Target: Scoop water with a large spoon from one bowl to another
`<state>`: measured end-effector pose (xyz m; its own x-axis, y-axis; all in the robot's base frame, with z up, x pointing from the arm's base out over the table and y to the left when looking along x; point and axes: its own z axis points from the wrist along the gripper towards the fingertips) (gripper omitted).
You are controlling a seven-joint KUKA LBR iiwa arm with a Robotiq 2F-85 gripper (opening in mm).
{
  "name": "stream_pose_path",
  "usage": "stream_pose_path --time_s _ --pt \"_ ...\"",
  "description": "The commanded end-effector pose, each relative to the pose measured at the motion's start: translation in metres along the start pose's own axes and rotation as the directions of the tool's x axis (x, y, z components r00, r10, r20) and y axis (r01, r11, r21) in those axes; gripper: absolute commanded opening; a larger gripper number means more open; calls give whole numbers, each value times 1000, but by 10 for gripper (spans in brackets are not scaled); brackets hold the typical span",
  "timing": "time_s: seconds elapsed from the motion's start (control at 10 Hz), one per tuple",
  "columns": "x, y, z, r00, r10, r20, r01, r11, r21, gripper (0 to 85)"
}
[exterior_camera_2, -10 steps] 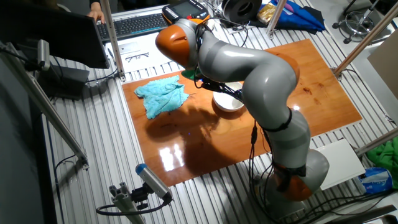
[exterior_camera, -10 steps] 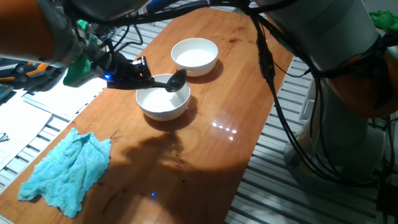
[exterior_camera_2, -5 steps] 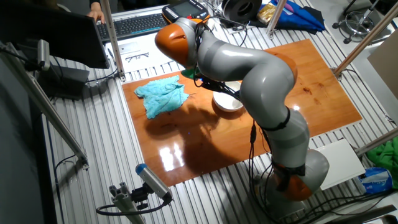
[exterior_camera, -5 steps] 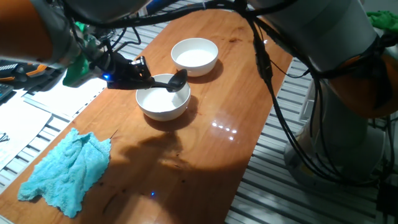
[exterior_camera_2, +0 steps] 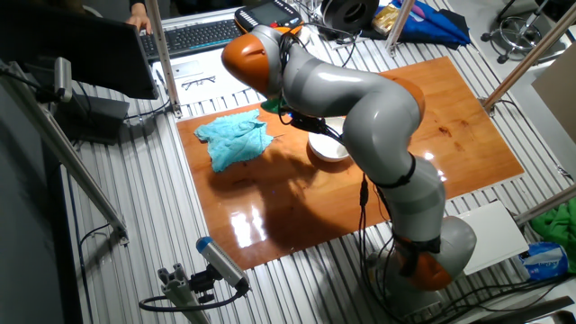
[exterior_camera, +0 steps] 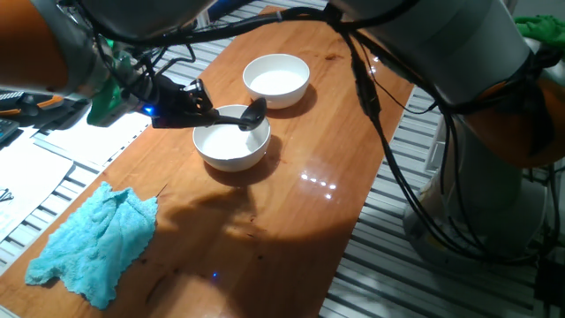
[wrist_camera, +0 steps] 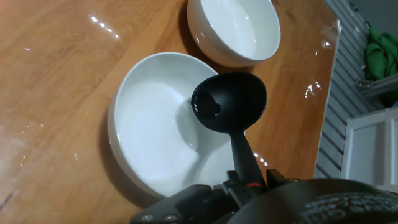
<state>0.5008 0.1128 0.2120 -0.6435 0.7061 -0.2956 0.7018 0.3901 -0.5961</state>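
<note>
Black deep-headed large spoon [wrist_camera: 229, 101]; glossy

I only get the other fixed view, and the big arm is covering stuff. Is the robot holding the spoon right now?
Observer: Yes. The hand view shows the gripper shut on the handle of the large spoon.
Operator: Where is the round scoopy part?
Observer: It sits over the rim of the near bowl, on the side that faces the second bowl.
</note>
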Motion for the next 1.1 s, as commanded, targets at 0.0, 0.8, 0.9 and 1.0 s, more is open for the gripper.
stream_pose_path --time_s 0.0,0.8,0.9,1.0 --pt "0 0 0 1000 -3 0 3 1000 5 0" --pt "-1 3 1 1000 -18 -14 18 1000 14 0" --pt "-1 3 1 1000 -21 -21 21 1000 9 0" --pt "-1 4 1 999 -14 -34 14 1000 -7 0"
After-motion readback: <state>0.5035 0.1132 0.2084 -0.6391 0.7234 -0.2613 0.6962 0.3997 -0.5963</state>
